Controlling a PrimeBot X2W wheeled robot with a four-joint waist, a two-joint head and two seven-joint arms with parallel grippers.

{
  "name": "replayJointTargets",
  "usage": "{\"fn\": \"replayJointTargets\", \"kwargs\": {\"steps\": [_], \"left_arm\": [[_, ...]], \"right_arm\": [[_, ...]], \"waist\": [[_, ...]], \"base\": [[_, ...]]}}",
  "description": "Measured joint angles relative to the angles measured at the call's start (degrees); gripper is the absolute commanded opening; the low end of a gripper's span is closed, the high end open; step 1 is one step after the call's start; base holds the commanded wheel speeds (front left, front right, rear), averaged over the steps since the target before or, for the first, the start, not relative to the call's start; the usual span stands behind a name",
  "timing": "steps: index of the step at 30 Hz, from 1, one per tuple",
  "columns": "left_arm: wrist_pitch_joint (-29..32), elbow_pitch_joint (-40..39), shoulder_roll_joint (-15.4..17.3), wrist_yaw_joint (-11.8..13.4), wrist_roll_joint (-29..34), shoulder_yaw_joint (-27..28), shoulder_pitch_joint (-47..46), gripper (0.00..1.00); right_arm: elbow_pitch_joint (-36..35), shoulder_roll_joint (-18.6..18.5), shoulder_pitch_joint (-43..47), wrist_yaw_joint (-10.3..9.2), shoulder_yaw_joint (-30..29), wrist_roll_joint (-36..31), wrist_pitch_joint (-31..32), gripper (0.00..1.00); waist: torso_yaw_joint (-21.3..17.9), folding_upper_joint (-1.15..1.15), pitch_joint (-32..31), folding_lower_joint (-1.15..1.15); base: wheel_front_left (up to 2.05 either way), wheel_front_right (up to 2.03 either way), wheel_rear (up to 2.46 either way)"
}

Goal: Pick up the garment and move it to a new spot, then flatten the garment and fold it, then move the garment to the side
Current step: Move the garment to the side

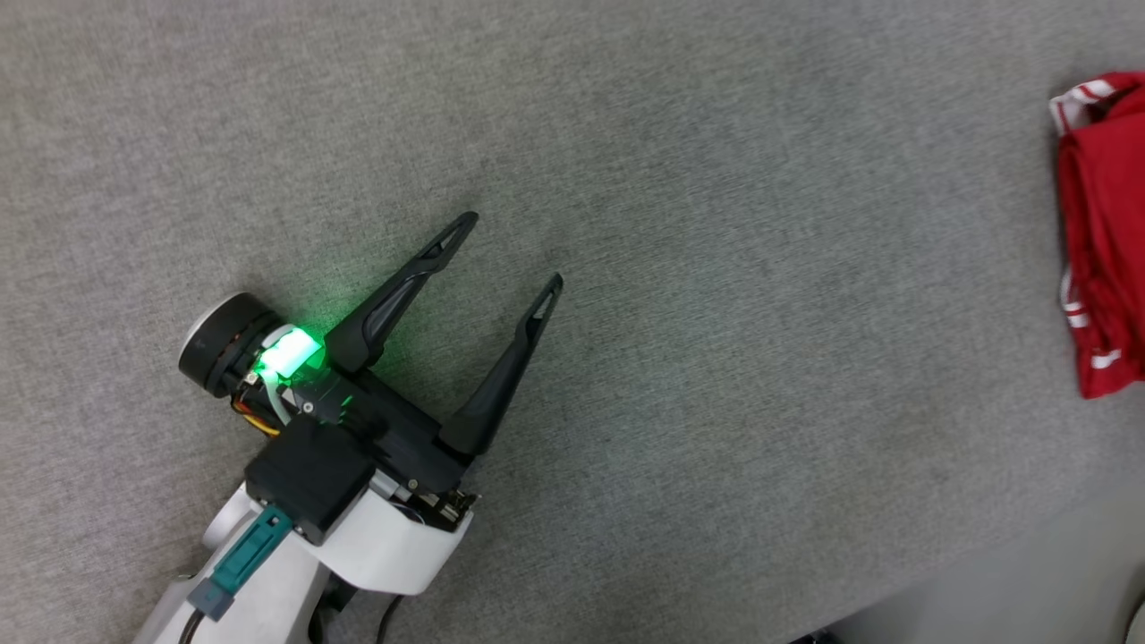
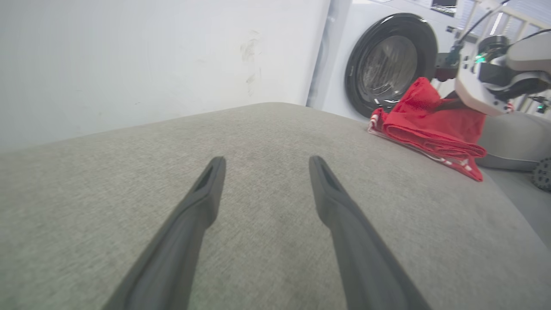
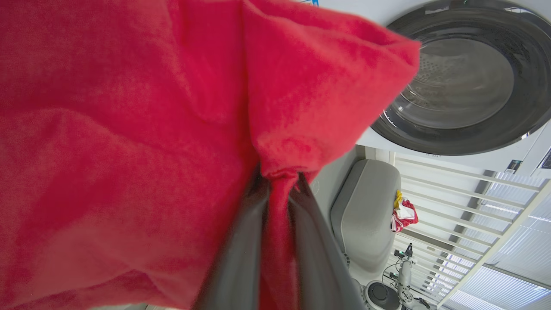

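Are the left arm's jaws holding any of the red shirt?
No, the left jaws stand wide apart over the gray fabric surface, the red shirt lying well aside.

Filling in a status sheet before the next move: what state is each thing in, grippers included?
garment: folded in layers, one part pinched up, the rest lying on the grey surface
left gripper: open, empty
right gripper: shut on the garment
washing machine door: looks shut
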Motion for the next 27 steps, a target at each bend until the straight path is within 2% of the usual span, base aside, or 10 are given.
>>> {"fn": "replayJointTargets", "kwargs": {"steps": [2,3,7,8,9,17,22,27], "left_arm": [[-0.2,-0.6,0.5,0.0,0.0,0.0,-0.1,1.00],[-0.2,-1.3,0.6,-0.1,0.0,-0.2,-0.4,1.00],[-0.2,-1.4,0.6,-0.2,-0.1,-0.2,-0.5,1.00],[-0.2,-1.3,0.6,-0.2,-0.1,-0.1,-0.5,1.00],[-0.2,-1.1,0.6,-0.1,-0.1,0.0,-0.6,1.00],[0.0,1.4,-1.6,-0.1,-0.9,1.8,0.1,1.00],[0.0,4.2,-5.1,0.2,-2.8,5.0,2.5,1.00],[0.0,6.4,-7.5,1.4,-2.6,10.6,5.8,1.00]], "right_arm": [[1.7,0.7,-1.1,0.00,-1.4,-1.3,-1.9,0.00],[3.8,2.2,-2.3,0.00,-3.3,-3.1,-4.2,0.00],[5.8,3.7,-3.4,0.00,-4.9,-5.3,-5.3,0.00],[6.1,4.1,-3.5,0.00,-5.5,-5.7,-5.3,0.28],[6.3,4.4,-3.6,0.00,-6.1,-6.4,-5.5,1.00],[4.1,5.7,-3.8,0.00,-7.9,-9.1,-4.8,1.00],[0.1,6.7,-3.9,0.00,-8.1,-8.2,-6.0,1.00],[-6.3,12.3,-2.5,0.00,-9.6,-6.0,-9.3,1.00]], "waist": [[0.2,0.00,1.1,0.00],[0.7,0.00,2.2,-0.01],[1.2,0.00,2.3,0.00],[1.3,0.00,2.1,0.00],[1.3,0.00,1.9,0.00],[2.2,0.00,-2.9,0.00],[3.1,0.00,-8.1,-0.01],[4.6,0.00,-14.2,-0.01]], "base": [[0.00,0.00,0.00],[0.00,0.00,0.00],[0.00,0.00,0.00],[0.00,0.00,0.00],[0.00,0.00,0.00],[0.00,0.00,0.00],[0.00,0.00,0.00],[0.00,0.00,0.00]]}}
